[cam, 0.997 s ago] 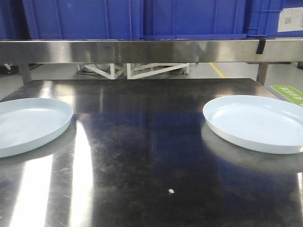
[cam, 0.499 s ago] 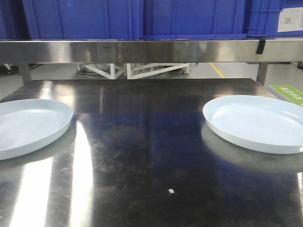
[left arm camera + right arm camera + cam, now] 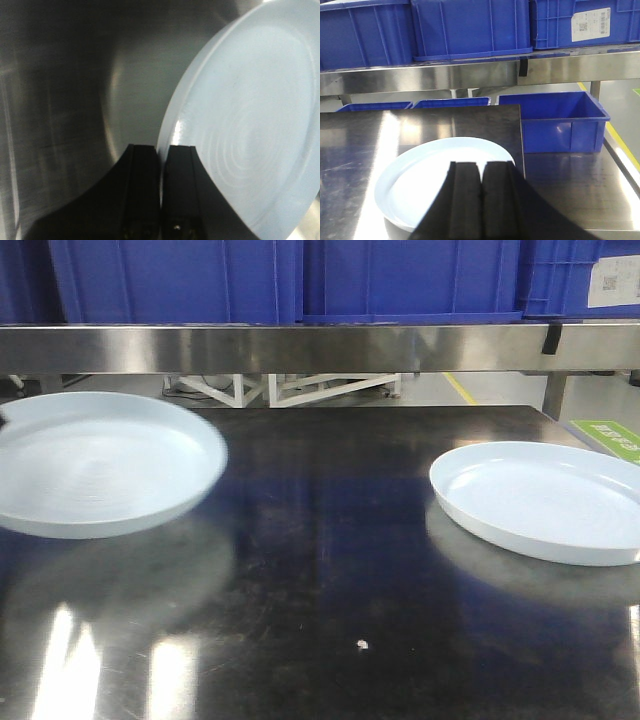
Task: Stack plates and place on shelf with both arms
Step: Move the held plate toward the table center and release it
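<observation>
One plate (image 3: 100,465), airborne in the clenched left gripper (image 3: 161,165), needs centring over the other plate (image 3: 545,500); right gripper (image 3: 481,185) closed, empty.

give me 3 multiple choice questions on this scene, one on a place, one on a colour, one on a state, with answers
1. Where is the right plate?
A) on the shelf
B) flat on the steel table
C) stacked on the other plate

2. What colour are the crates on the shelf?
A) blue
B) red
C) green

3. What state is the left plate in?
A) lying on the table
B) upside down
C) held by its rim in the left gripper, clear of the table

Answers:
1 B, the front view shows it lying flat on the tabletop.
2 A, every crate is blue.
3 C, the wrist view shows the rim between the fingers, and the front view shows the plate above its reflection.
</observation>
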`<state>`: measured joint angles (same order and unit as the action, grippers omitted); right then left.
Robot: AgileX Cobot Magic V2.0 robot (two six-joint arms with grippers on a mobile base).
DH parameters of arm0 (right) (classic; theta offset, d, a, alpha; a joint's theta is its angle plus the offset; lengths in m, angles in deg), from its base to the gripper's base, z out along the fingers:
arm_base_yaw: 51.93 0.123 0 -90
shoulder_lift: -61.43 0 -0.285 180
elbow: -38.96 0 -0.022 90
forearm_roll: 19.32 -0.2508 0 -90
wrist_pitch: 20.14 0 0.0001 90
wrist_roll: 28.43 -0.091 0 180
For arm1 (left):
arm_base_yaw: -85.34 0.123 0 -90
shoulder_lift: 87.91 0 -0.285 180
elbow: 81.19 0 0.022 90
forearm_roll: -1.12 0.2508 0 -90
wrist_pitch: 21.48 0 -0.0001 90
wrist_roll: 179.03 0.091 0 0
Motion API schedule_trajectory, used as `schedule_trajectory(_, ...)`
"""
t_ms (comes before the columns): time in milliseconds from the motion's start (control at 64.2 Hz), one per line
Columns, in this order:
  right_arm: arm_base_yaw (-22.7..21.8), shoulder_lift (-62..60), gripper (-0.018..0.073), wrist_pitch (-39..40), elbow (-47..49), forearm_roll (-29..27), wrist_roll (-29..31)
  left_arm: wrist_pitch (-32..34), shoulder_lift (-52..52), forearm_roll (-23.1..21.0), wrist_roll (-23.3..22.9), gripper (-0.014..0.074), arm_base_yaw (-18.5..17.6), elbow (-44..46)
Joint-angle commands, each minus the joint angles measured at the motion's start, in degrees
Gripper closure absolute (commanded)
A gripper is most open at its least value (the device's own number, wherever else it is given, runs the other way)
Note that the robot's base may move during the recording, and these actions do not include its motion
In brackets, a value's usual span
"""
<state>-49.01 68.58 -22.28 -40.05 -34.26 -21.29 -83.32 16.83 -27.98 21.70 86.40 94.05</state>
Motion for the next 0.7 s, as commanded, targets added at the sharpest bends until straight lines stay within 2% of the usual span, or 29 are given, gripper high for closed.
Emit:
schedule_trajectory(0, -0.2, -1.1, 0.0529, 5.0, 0.1, 0.4, 0.5, 2.1, -2.5, -4.7, -1.3, 0.0510, -5.1, 2.2)
schedule_trajectory(156, -0.2, -1.1, 0.0529, 5.0, 0.1, 0.4, 0.5, 6.9, 0.3, -7.4, -1.4, 0.0510, -12.2, 2.2)
schedule_trajectory(281, -0.2, -1.1, 0.0529, 5.0, 0.1, 0.4, 0.5, 10.1, 3.6, -7.5, -1.4, 0.0510, -15.7, 2.2)
schedule_trajectory(421, -0.2, -1.1, 0.0529, 5.0, 0.1, 0.4, 0.5, 12.7, 5.6, -7.5, -1.4, 0.0510, -17.5, 2.2)
schedule_trajectory(686, -0.2, -1.1, 0.0529, 5.0, 0.1, 0.4, 0.5, 13.0, 5.6, -7.4, -1.4, 0.0510, -17.5, 2.2)
